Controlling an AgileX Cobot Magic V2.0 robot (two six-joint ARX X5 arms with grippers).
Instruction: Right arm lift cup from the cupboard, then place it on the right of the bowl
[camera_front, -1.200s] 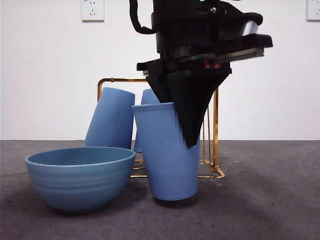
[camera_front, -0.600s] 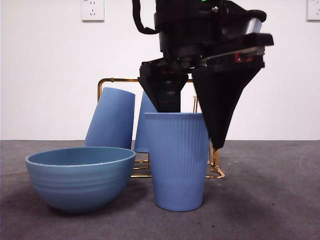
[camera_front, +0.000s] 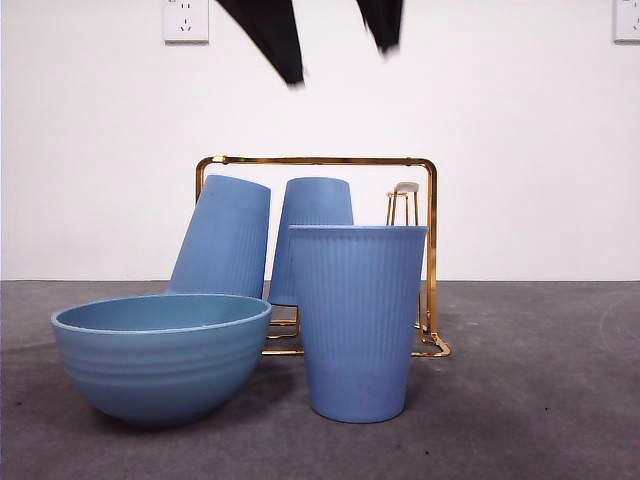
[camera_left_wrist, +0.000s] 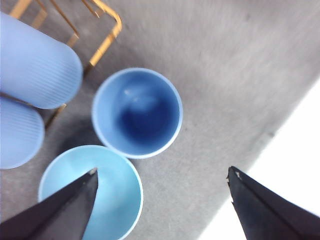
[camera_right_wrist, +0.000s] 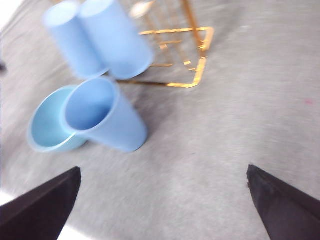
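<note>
The ribbed blue cup (camera_front: 358, 320) stands upright on the grey table, just right of the wide light-blue bowl (camera_front: 160, 360) and in front of the gold wire cupboard (camera_front: 431, 250). Nothing holds it. Two black fingertips (camera_front: 285, 50) of my open left gripper hang high above it. My right gripper (camera_right_wrist: 162, 175) is open and empty, well away from the cup (camera_right_wrist: 107, 120) and bowl (camera_right_wrist: 47, 125) in a blurred view. My left gripper (camera_left_wrist: 162, 180) is open and empty, looking straight down on the cup (camera_left_wrist: 137, 112) and bowl (camera_left_wrist: 100, 185).
Two more identical blue cups (camera_front: 225, 240) (camera_front: 315, 215) hang upside down on the cupboard's pegs. One bare peg with a pale tip (camera_front: 405, 188) stands at the rack's right. A white wall with sockets (camera_front: 185, 20) rises behind. Grey table extends right of the cup.
The gripper opened off the cup and rose almost out of the front view. The cup went from tilted to standing upright on the table right of the bowl.
</note>
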